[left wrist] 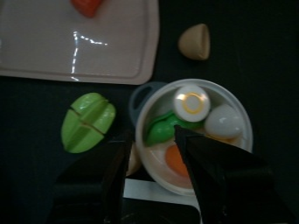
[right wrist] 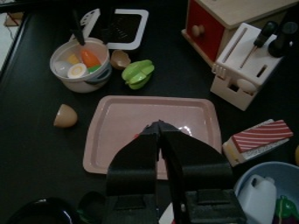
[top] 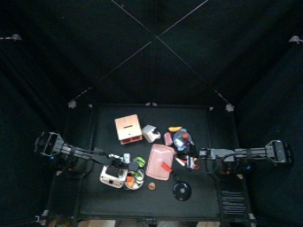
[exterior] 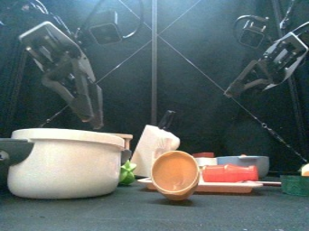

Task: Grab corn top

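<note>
The left gripper (left wrist: 158, 171) is held wide open, nothing between its jaws, directly above a white pot (left wrist: 201, 149) filled with toy food. In that pot a white disc with a yellow ring lies beside a white egg (left wrist: 225, 126). A green leafy piece (left wrist: 89, 122) lies just beside the pot. The right gripper (right wrist: 163, 131) is seen narrowed to closed above the pink tray (right wrist: 117, 122).

Pot (exterior: 67, 162) cut off at left edge; its contents hidden in front view. Orange piece (left wrist: 87, 5) cropped in left wrist view.
</note>
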Action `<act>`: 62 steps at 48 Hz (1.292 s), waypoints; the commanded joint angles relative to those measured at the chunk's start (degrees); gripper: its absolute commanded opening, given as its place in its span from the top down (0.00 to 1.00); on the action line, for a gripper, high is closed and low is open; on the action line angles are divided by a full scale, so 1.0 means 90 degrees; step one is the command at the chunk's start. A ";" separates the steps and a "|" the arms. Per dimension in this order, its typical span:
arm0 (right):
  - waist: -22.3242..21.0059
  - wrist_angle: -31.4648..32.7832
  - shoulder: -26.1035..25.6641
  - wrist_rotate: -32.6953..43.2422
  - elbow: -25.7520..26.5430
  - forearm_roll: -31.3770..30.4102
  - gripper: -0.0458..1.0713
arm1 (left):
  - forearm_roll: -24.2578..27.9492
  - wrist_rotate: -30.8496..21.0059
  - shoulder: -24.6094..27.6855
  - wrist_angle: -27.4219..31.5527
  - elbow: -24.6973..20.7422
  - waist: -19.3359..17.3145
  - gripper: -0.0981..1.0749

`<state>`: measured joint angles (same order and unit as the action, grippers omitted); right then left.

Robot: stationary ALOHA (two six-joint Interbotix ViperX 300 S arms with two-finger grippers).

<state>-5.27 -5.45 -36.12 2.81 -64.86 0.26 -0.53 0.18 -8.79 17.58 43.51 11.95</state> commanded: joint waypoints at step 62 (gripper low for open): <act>0.0000 -0.0020 -0.0020 0.0010 0.0039 0.0010 0.95 | -0.0752 0.2158 0.1221 0.2305 -0.1445 0.0654 0.23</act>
<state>-5.27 -5.36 -36.04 2.81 -65.04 0.26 -5.63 17.14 2.90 38.41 31.90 17.93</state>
